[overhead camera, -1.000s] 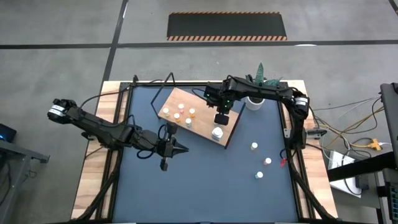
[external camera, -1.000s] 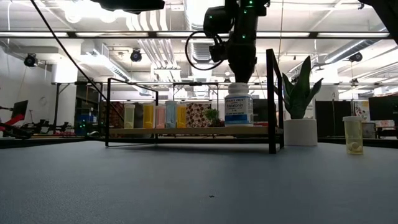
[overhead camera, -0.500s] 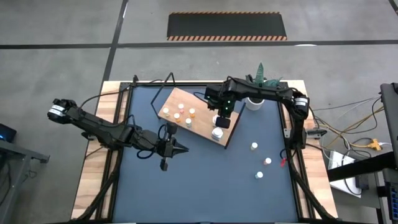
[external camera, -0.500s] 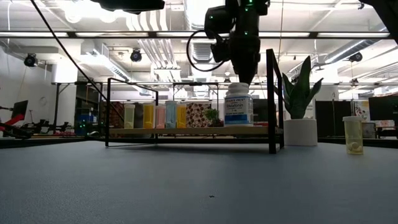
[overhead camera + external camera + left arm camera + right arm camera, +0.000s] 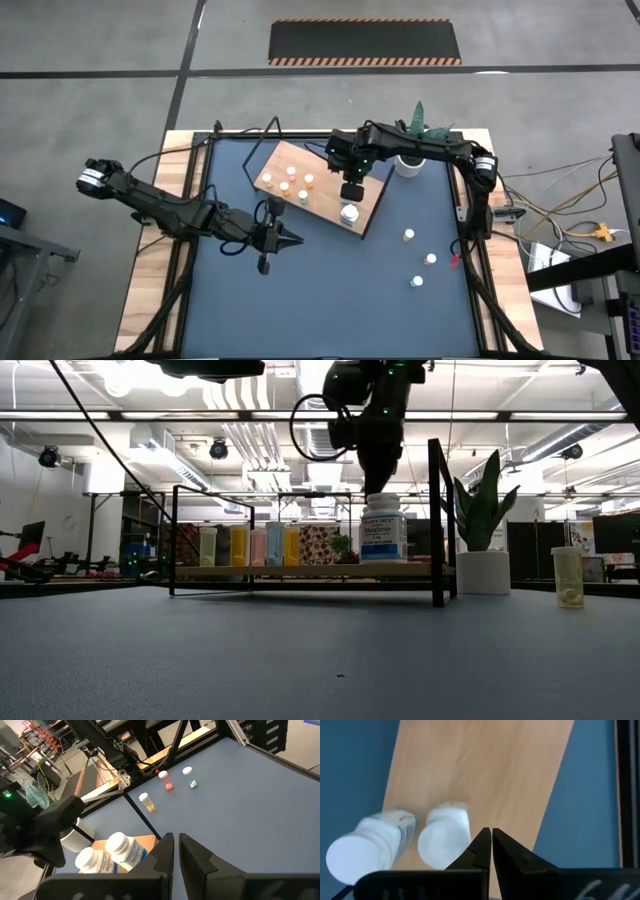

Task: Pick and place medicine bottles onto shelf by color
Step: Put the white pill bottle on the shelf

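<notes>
Standing on the shelf, a white bottle bears unreadable label text.

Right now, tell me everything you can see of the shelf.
The shelf is a flat rectangular board that looks like light-brown wood, carried in a thin black metal frame with upright posts. It lies turned at an angle on the far middle of the blue table. Small bottles stand in a cluster toward its left end, and two bigger white bottles stand side by side near its right end. The right claw hangs just above those, shut and empty.
</notes>
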Controlling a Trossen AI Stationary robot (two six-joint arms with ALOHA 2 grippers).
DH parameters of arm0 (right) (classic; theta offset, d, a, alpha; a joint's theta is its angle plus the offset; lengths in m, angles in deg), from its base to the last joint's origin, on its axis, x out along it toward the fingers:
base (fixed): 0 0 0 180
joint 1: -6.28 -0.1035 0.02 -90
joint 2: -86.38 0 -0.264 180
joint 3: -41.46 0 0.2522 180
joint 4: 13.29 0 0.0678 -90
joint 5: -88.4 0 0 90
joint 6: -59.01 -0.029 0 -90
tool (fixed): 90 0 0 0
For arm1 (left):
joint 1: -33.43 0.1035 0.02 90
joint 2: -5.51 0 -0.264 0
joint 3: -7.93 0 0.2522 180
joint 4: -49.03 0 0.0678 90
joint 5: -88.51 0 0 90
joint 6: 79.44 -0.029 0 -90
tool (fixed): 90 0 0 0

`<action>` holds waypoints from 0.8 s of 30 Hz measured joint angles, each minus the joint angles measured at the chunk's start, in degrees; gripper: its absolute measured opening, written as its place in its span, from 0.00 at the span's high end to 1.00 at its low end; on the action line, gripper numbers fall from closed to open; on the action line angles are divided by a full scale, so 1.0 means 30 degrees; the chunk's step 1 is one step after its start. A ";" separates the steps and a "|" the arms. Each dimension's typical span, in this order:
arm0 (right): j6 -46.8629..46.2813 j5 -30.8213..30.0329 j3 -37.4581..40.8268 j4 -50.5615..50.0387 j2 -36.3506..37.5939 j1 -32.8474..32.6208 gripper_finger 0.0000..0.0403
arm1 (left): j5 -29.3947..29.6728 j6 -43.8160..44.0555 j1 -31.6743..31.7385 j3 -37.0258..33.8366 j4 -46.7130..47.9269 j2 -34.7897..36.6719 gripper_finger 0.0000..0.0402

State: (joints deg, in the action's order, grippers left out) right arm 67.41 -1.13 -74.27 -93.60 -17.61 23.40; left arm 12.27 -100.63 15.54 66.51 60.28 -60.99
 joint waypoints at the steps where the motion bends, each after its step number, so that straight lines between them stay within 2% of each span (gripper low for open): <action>1: 0.0066 0.0018 0.0000 0.0129 0.0000 0.0000 0.98 | 0.0000 0.0000 0.0003 0.0000 0.0000 0.0000 0.98; 13: 0.0072 0.0537 0.0386 0.0900 0.0000 -0.0082 0.98 | 0.0000 -0.0005 -0.0001 0.0000 0.0005 0.0000 0.98; 24: 0.1142 0.0562 0.0204 0.0488 0.0146 -0.1268 0.98 | -0.0392 -0.0056 -0.0024 -0.0058 -0.0012 -0.0386 0.98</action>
State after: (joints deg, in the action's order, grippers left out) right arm 70.83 0.56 -73.66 -92.14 -17.17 19.59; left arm 11.10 -100.80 15.47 66.33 60.24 -62.14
